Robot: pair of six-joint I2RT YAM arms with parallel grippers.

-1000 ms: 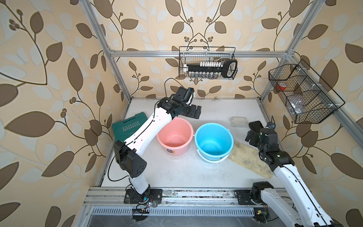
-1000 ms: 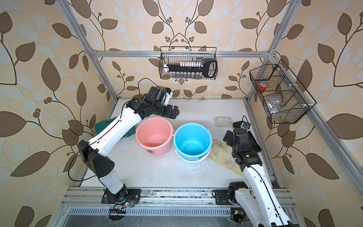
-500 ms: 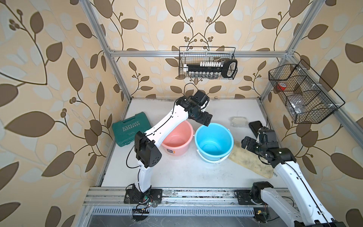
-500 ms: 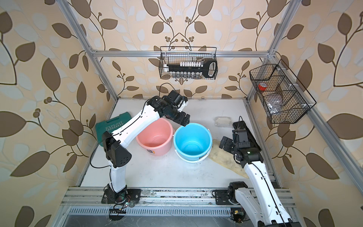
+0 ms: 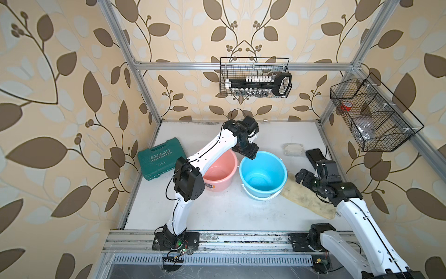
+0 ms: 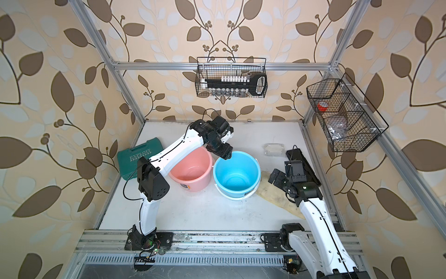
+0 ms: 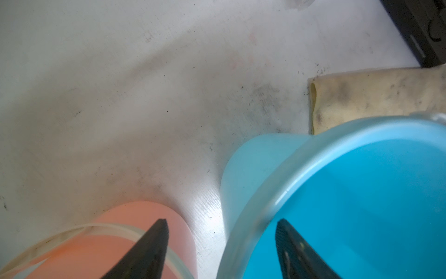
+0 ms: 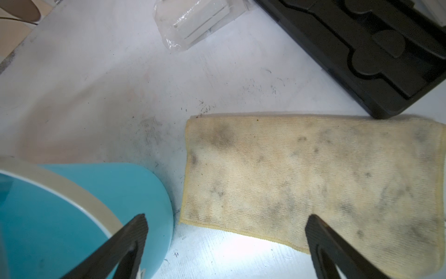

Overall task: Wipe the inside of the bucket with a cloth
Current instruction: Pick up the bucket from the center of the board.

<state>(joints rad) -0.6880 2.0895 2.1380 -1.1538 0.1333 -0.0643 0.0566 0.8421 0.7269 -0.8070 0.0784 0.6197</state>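
The left hand (image 7: 221,221), jaws apart, straddles the far rim of the blue bucket (image 5: 285,169). The right hand (image 8: 226,216) hangs open above the cloth (image 8: 301,174).

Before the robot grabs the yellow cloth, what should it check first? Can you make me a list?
1. Right gripper open: ok, jaws wide apart.
2. Pale yellow, grey-stained terry cloth free to lift: ok, it lies flat on the white table with nothing on top.
3. Right gripper centred over the cloth: not ok, it hangs over the cloth's end nearest the bucket.
4. Round blue plastic bucket upright and empty: ok.
5. Left gripper ready to steady the bucket: ok, jaws apart, one finger inside the rim and one outside.
6. Outer left finger clear of the round pink plastic bucket: cannot tell.
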